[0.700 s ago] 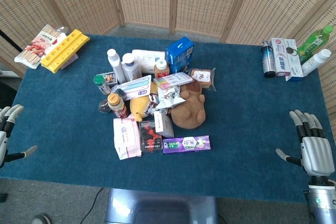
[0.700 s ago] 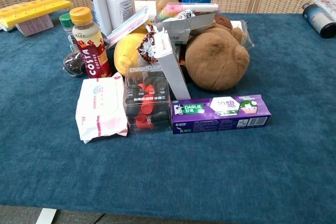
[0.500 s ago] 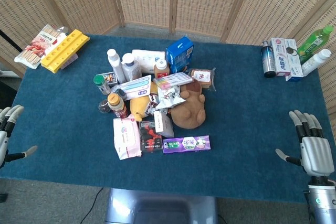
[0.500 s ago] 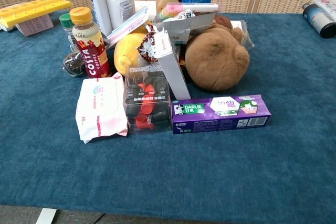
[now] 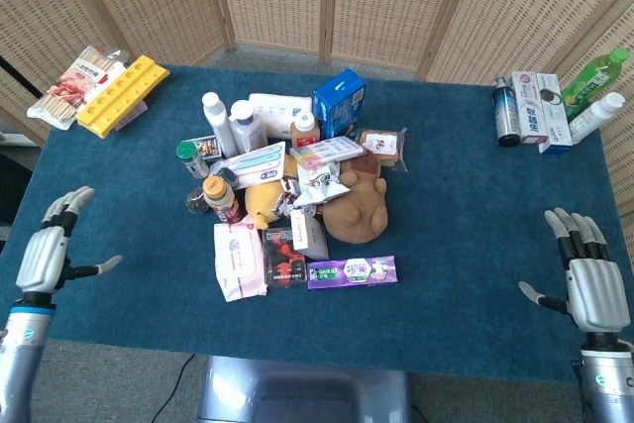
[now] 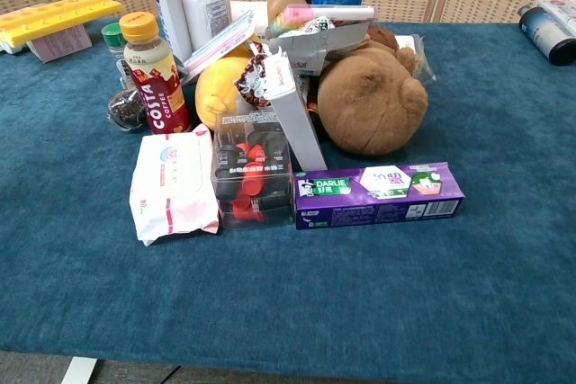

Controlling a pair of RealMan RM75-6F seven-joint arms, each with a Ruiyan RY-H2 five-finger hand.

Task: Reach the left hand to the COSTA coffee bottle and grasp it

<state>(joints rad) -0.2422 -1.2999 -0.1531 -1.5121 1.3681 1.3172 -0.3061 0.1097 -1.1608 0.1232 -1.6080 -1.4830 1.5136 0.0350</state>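
The COSTA coffee bottle [image 6: 153, 74], a small upright plastic bottle with an orange cap and a dark red label, stands at the left edge of the heap in the middle of the blue-carpeted worktop [image 5: 466, 235]. In the head view the bottle [image 5: 222, 200] is small and its label cannot be read; the lettering is legible only in the chest view. Just in front of it lies a white and pink soft pack of wipes [image 6: 173, 184], and behind it rise two white plastic bottles [image 6: 187, 2], the left one's top cut off by the chest view's upper edge. A yellow plush toy [image 6: 225, 87] just right of the bottle is mostly buried under boxes and a striped packet. A brown plush bear [image 6: 371, 101] lies on the right of the heap, and a purple toothpaste box [image 6: 378, 195] lies flat in front of it.

The left robot hand [image 5: 48, 250] hovers over the worktop's near left corner, well apart from the bottle, fingers spread and empty. The right robot hand [image 5: 584, 279] is at the near right corner, likewise spread and holding nothing, its wrist cut off by the frame's bottom edge. Neither robot hand shows in the chest view.

A yellow plastic tray [image 5: 121, 94] sits at the far left corner, partly cropped in the chest view.
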